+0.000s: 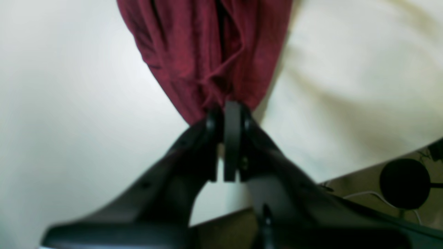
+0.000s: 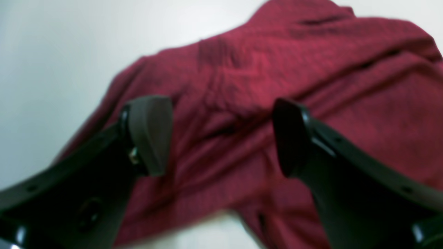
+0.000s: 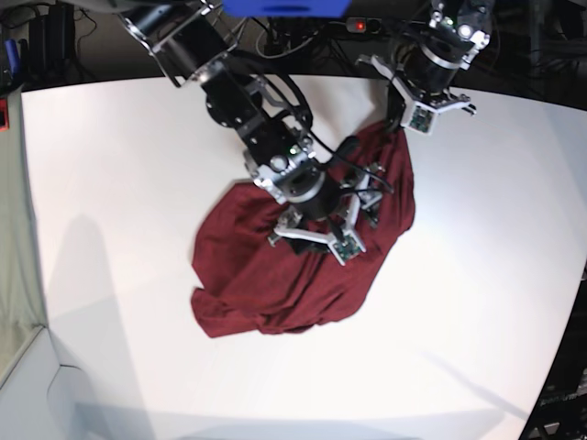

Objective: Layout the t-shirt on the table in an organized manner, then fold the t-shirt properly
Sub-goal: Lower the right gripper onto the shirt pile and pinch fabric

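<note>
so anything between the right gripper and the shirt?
Nothing visible. The right gripper hangs open just above the t-shirt, with only bare maroon fabric between its fingers. The left gripper is shut on a bunched edge at the far side, clear of it.

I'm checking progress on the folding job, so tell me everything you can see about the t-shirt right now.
The t-shirt is plain dark maroon soft knit, with no print visible. It lies bunched and creased in an irregular heap near the middle of the white table, not yet spread flat or folded. The left gripper is shut on a gathered bit of its far edge, pulling folds toward the pinch. The right gripper hangs open just above its middle, holding nothing. Sleeves and collar cannot be made out.
</note>
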